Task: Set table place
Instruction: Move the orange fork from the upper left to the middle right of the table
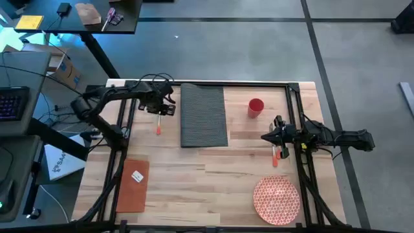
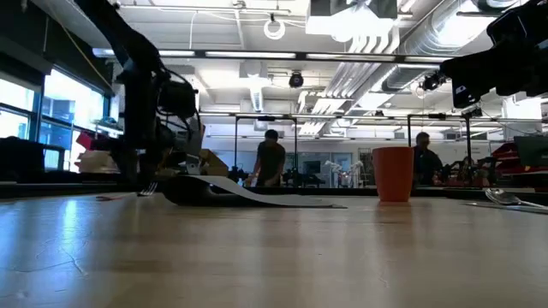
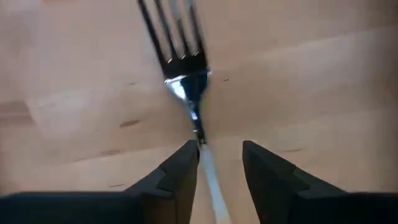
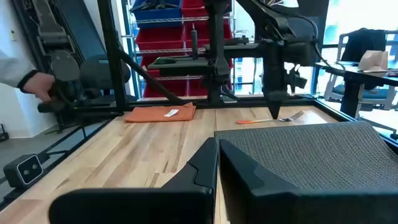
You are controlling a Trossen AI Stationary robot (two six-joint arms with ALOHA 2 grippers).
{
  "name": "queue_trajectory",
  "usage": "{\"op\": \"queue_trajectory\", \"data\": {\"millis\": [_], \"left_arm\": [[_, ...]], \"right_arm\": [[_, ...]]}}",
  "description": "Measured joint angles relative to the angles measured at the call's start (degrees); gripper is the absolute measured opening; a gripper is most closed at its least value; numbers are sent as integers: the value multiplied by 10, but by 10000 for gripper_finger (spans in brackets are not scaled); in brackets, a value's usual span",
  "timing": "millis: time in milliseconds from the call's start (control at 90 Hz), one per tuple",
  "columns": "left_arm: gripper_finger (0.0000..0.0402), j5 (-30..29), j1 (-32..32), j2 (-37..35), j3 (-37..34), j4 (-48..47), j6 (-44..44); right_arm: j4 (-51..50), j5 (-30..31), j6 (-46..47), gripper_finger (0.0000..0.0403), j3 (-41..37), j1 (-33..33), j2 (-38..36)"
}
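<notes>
The dark grey ribbed placemat (image 1: 204, 115) lies with its left part curled up at the middle of the far side of the wooden table (image 1: 213, 188). My left gripper (image 1: 163, 109) points down just left of it, open. A silver fork (image 3: 183, 68) shows with its handle between the fingers and its tines pointing away. The fork's orange handle (image 1: 157, 126) lies nearer on the table. My right gripper (image 1: 264, 137) hovers right of the placemat, shut and holding nothing. The red cup (image 1: 256, 107) stands upright beyond it. My left gripper has the fork's handle (image 3: 200, 140) running between its open fingers, close along the inner side of one finger (image 3: 186, 163). I cannot tell whether that finger touches it. The fingers come from above, along the fork.
The red-and-white plate (image 1: 277, 199) sits at the near right corner and the orange napkin (image 1: 132, 184) at the near left. Another orange-handled utensil (image 1: 276, 157) lies below my right gripper. Bare wood spans the near middle. People stand in the room beyond.
</notes>
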Motion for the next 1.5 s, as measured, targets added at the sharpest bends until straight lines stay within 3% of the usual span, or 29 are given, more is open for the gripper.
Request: {"op": "queue_trajectory", "data": {"millis": [289,567,878,1178,1500], "left_arm": [[7,0,-2,15,1,3,68],[1,24,-50,-93,28,-61,140],[1,49,-196,-205,78,-62,111],[1,20,-327,-168,137,44,29],[0,-16,-395,-68,236,110,-27]], "right_arm": [[0,0,0,0,0,0,0],[0,4,0,0,0,0,0],[3,86,8,0,0,-1,0],[5,101,10,0,0,-1,0],[9,100,92,0,0,-1,0]]}}
